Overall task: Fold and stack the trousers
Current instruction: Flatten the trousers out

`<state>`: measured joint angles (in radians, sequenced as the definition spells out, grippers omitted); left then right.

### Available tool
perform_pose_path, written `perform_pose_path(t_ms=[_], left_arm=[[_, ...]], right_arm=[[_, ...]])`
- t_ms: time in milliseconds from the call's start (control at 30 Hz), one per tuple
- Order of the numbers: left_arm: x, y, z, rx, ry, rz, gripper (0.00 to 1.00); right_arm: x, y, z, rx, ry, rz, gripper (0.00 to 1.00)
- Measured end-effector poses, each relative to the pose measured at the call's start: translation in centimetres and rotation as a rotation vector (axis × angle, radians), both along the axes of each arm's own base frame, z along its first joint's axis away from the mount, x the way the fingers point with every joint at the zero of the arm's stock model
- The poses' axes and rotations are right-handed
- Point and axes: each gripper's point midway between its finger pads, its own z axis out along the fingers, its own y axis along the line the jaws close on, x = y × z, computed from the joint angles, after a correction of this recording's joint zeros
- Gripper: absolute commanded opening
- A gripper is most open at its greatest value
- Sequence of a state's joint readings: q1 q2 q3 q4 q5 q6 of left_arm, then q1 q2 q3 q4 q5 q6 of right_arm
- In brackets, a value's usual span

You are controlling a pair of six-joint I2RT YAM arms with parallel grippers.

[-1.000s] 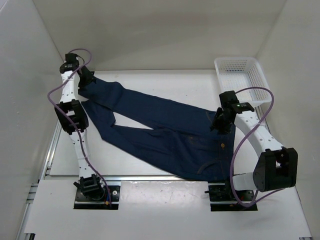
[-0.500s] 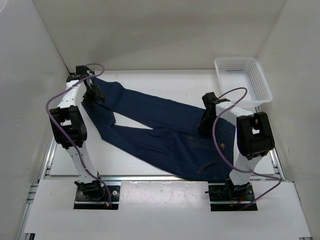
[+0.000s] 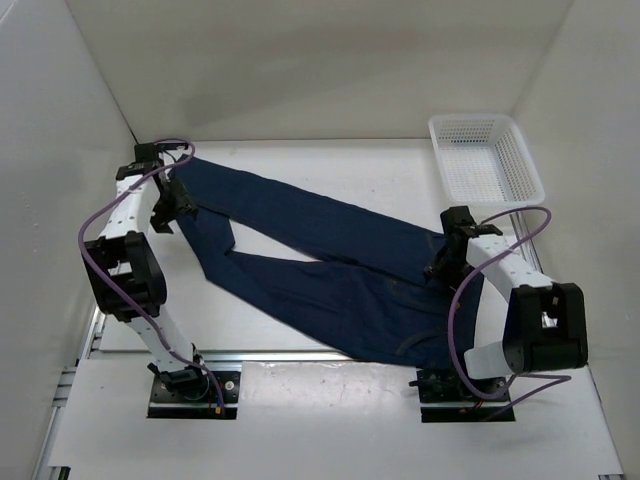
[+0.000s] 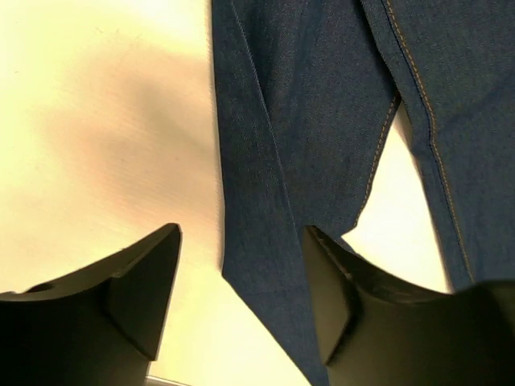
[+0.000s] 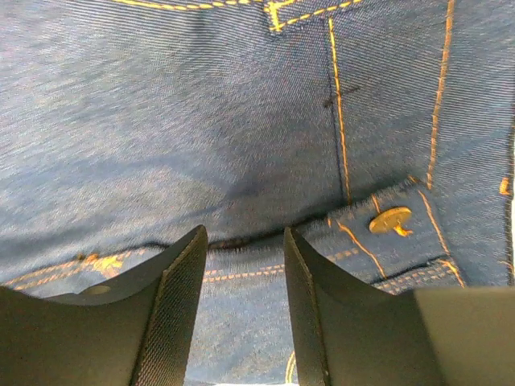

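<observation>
Top external view: the trousers lie spread flat on the table, running aslant away from the basket. Their waist end is the part closest to the basket, on its near side. The two legs stretch off to the left, well apart from the basket, and split into a narrow V with bare table showing between them. The right gripper hangs over the waist, near the basket's near rim. The left gripper is over the leg ends, as far from the basket as the cloth reaches.

Left wrist view: the left gripper has its jaws wide apart, holding nothing. The hem corner of one leg of the trousers lies flat on the table in the gap under them. Faint orange stitching runs along the leg seams.

Right wrist view: the right gripper has its jaws parted by a narrow gap, with nothing clamped. They are low over the trousers, with the fly edge crossing the gap. A brass button sits on the waistband just right of the fingers.
</observation>
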<state>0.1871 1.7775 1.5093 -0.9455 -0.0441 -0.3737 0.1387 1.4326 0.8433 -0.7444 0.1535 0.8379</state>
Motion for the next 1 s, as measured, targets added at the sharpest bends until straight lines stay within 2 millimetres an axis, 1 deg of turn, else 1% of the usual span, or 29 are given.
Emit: perform_pose_path(t_ms=[33, 133, 267, 367, 433, 500, 533, 567, 600, 633, 667, 767, 867, 933, 1000], left_arm=[[0.1, 0.0, -0.2, 0.0, 0.002, 0.0, 0.79], [0.2, -0.3, -2.0, -0.005, 0.044, 0.002, 0.79], [0.2, -0.5, -5.7, -0.018, 0.141, 0.011, 0.78], [0.7, -0.2, -8.1, -0.014, 0.195, 0.024, 0.77], [1.2, 0.2, -9.2, 0.001, 0.221, 0.035, 0.77], [1.7, 0.7, -9.9, 0.011, 0.233, 0.052, 0.77], [1.8, 0.9, -10.2, 0.014, 0.236, 0.059, 0.74], [1.9, 1.0, -10.3, 0.014, 0.239, 0.067, 0.71], [2.0, 1.3, -10.3, 0.016, 0.238, 0.073, 0.61], [2.3, 1.5, -10.1, 0.019, 0.233, 0.075, 0.44], [2.7, 1.7, -9.9, 0.021, 0.224, 0.086, 0.11], [3.1, 2.4, -9.3, 0.044, 0.21, 0.087, 0.11], [2.5, 3.0, -8.6, 0.074, 0.218, 0.101, 0.11], [1.5, 3.4, -7.4, 0.105, 0.222, 0.119, 0.11], [0.4, 4.0, -4.8, 0.151, 0.207, 0.149, 0.11]], right_arm=[[0.0, 0.0, 0.4, -0.003, -0.015, 0.003, 0.51], [0.5, 0.3, 1.9, -0.02, -0.04, 0.04, 0.53], [3.4, 2.5, 5.5, -0.031, -0.152, 0.155, 0.55], [5.2, 4.1, 8.1, -0.027, -0.236, 0.225, 0.56], [5.7, 4.6, 8.9, -0.026, -0.258, 0.245, 0.56], [5.6, 4.5, 8.9, -0.031, -0.255, 0.256, 0.56], [5.4, 4.5, 8.8, -0.032, -0.249, 0.258, 0.56], [5.3, 4.4, 8.8, -0.035, -0.244, 0.261, 0.56], [5.3, 4.4, 8.8, -0.036, -0.242, 0.264, 0.56], [5.3, 4.3, 8.7, -0.037, -0.24, 0.267, 0.56], [5.2, 4.3, 8.7, -0.039, -0.238, 0.27, 0.56], [5.0, 4.2, 8.7, -0.043, -0.231, 0.28, 0.56], [4.9, 4.2, 8.6, -0.046, -0.227, 0.283, 0.56], [4.9, 4.1, 8.6, -0.047, -0.227, 0.285, 0.56], [4.9, 4.1, 8.6, -0.048, -0.227, 0.289, 0.56]])
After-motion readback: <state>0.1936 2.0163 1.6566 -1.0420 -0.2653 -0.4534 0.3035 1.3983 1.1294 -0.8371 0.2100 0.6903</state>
